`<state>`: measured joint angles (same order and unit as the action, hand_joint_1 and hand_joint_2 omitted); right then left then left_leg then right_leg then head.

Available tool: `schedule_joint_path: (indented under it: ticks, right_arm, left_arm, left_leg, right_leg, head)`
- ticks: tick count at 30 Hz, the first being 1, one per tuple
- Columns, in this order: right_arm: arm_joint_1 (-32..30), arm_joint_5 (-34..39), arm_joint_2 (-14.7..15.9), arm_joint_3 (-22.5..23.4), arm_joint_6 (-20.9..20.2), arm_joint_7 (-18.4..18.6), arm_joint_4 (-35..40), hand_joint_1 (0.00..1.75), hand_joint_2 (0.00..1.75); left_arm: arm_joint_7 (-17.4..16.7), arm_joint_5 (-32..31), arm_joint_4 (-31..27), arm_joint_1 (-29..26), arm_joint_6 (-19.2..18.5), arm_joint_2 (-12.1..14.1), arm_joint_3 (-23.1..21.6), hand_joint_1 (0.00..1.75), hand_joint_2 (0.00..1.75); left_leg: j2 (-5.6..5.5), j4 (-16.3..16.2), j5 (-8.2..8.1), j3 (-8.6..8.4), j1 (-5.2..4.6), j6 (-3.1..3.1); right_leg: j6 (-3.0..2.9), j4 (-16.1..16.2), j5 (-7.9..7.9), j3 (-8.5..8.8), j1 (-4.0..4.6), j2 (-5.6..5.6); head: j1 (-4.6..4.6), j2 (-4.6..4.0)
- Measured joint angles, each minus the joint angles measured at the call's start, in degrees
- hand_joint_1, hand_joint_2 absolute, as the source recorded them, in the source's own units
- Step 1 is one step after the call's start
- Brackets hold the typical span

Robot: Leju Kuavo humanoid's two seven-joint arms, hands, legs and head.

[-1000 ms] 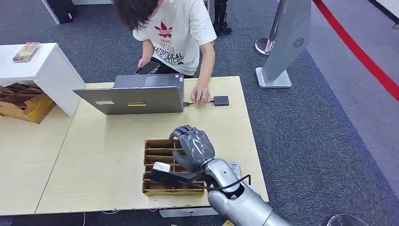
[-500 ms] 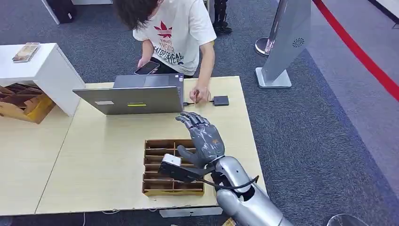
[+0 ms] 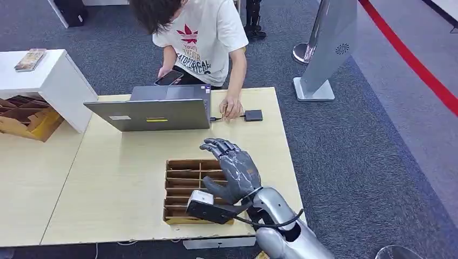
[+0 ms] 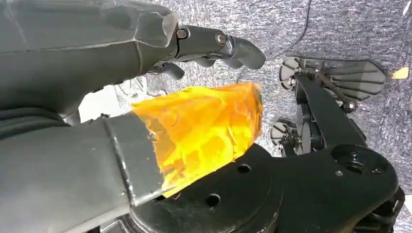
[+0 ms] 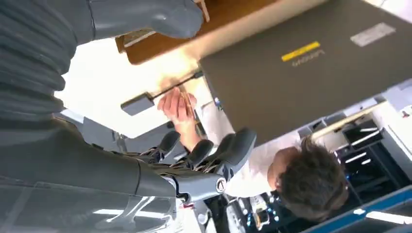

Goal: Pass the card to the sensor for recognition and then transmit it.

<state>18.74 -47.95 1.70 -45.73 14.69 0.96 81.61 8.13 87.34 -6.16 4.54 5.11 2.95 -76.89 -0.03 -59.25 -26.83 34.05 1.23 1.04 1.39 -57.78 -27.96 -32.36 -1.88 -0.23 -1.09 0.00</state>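
Currently the right hand [image 3: 237, 170] hovers above the far right of the cardboard divider tray [image 3: 186, 191], fingers [image 3: 219, 144] spread and holding nothing; no card can be made out, so the pickup step appears not yet done. The next move likely calls for lowering into a tray slot, then carrying a card to the black sensor [image 3: 254, 115] on the far surface [image 3: 119, 178], beside a person's hand [image 3: 231, 108]. The laptop [image 3: 151, 112] lid bears a yellow label, unreadable here; the left hand [image 4: 97, 73] hangs, fingers curled around nothing.
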Motion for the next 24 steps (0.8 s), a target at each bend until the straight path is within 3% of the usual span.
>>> schedule_joint_path:
  ticks: [12, 20, 24]
  right_arm:
    - [0.5, -0.4, -0.2, -1.1, 0.2, 0.2, -4.0, 0.49, 1.75]
    - [2.1, -1.2, -1.1, -1.2, 1.3, 0.9, -8.1, 0.66, 1.75]
    - [2.8, -1.9, -1.4, -1.1, 2.3, 1.6, -10.4, 0.66, 1.75]
  left_arm:
    - [0.0, 0.0, 0.0, 0.0, -0.1, 0.0, 0.0, 0.00, 0.00]
    - [0.0, 0.0, 0.0, 0.0, -0.1, 0.0, 0.0, 0.00, 0.00]
    - [0.0, 0.0, 0.0, 0.0, -0.1, 0.0, 0.0, 0.00, 0.00]
  left_leg:
    - [-0.01, 0.0, 0.00, 0.01, 0.00, 0.00]
    - [-0.01, 0.0, 0.00, 0.01, 0.00, 0.00]
    - [-0.01, 0.0, 0.00, 0.01, 0.00, 0.00]
  right_leg:
    - [0.00, 0.0, 0.00, 0.01, 0.00, -0.01]
    - [0.00, 0.0, 0.00, 0.01, 0.00, -0.01]
    - [0.00, 0.0, 0.00, 0.01, 0.00, -0.01]
  head:
    - [-0.02, 0.00]
    - [0.00, 0.00]
    - [0.00, 0.00]
